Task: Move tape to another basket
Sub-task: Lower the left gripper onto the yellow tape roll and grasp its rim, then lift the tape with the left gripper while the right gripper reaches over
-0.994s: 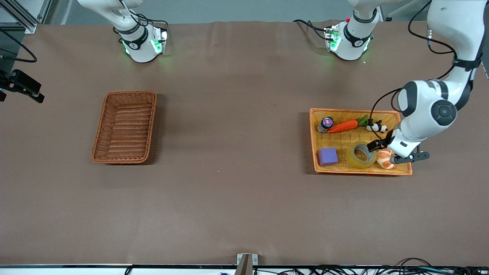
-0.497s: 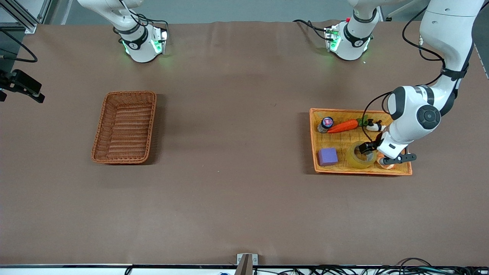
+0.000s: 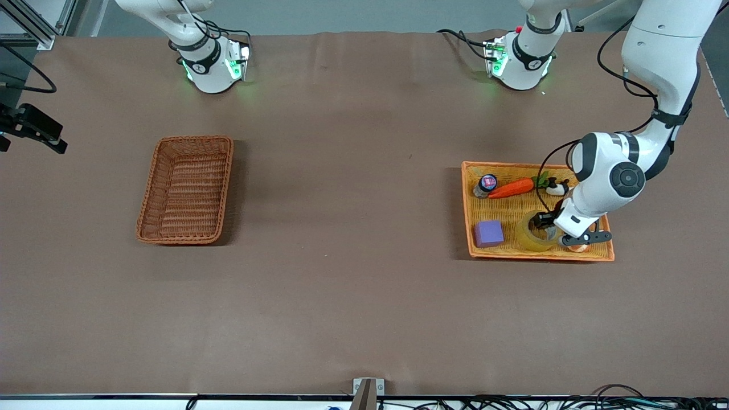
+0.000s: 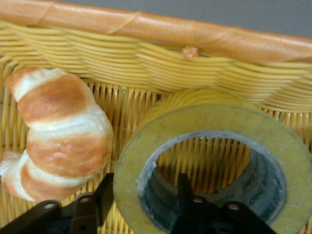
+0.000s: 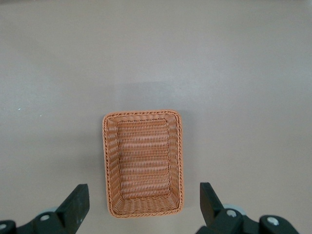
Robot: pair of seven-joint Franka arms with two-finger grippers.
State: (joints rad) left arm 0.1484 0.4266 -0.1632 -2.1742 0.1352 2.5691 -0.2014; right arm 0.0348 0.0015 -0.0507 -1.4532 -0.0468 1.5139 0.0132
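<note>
The tape, a yellowish roll with a grey core, lies flat in the yellow tray at the left arm's end of the table. My left gripper is down at the tape and closing. In the left wrist view the tape fills the right half of the frame, and the left gripper straddles its wall, one finger outside and one inside the hole. The brown wicker basket stands empty at the right arm's end. My right gripper is open, high over that basket; it shows at the left edge of the front view.
The tray also holds a purple cube, a carrot, a small bottle, a panda toy and a croissant right beside the tape. The tray's orange rim runs close by the tape.
My left gripper has moved from over the croissant toward the tape and come down, so that its fingers now straddle the roll's wall. The right arm has not moved.
</note>
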